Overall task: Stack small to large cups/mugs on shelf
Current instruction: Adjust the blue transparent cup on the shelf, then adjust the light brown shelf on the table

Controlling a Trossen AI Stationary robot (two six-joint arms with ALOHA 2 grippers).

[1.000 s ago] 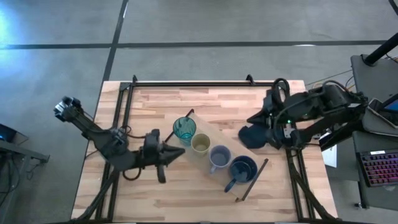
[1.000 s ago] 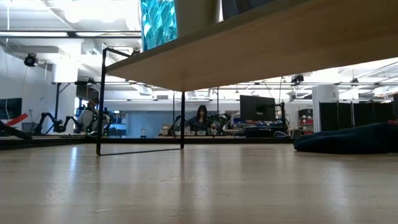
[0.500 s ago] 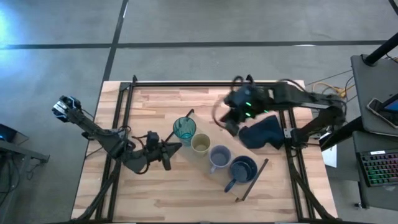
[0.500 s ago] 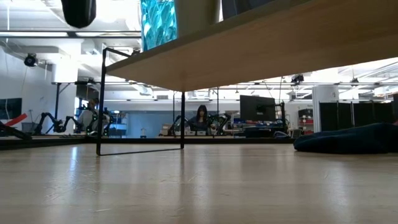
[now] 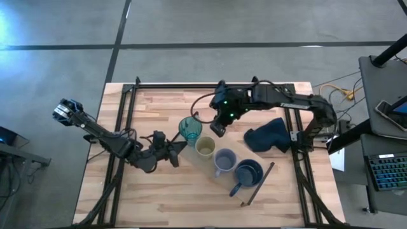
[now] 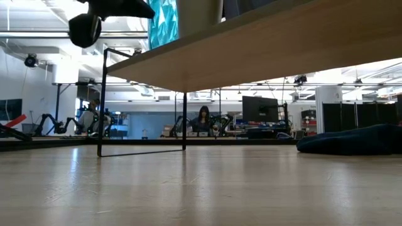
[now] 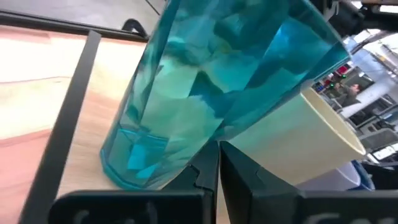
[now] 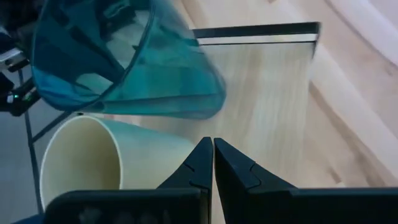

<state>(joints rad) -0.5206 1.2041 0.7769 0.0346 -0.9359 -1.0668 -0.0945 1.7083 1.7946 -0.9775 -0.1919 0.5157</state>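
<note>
Four vessels stand in a row on the light-wood shelf (image 5: 245, 152): a teal tumbler (image 5: 189, 130), a yellowish cup (image 5: 205, 147), a periwinkle cup (image 5: 224, 159) and a navy mug (image 5: 247, 173). My left gripper (image 5: 180, 148) is shut; it points at the gap between tumbler (image 7: 205, 93) and yellowish cup (image 7: 311, 143) from the table's left. My right gripper (image 5: 215, 131) is shut and stands just at the far right of the same two cups (image 8: 124, 62) (image 8: 112, 155). The low view shows the shelf's underside (image 6: 264, 44) and the tumbler (image 6: 164, 22). My left gripper's shut fingertips (image 7: 211, 155) stand right at the tumbler's lower wall and the yellowish cup's side; I cannot tell whether they touch. My right gripper's shut fingertips (image 8: 205, 152) stand in front of the yellowish cup's side; I cannot tell whether they touch it.
A dark blue cloth (image 5: 267, 137) lies on the table right of the shelf, also in the low view (image 6: 352, 139). Thin dark bars (image 5: 261, 184) stand at the shelf's short ends. A black frame (image 5: 191, 84) runs along the table's edges.
My right gripper has swung from beside the dark blue cloth toward the table's left, ending at the tumbler and yellowish cup. My left gripper has crept a little toward the tumbler. The tumbler has shifted a little; the other cups have stayed in place.
</note>
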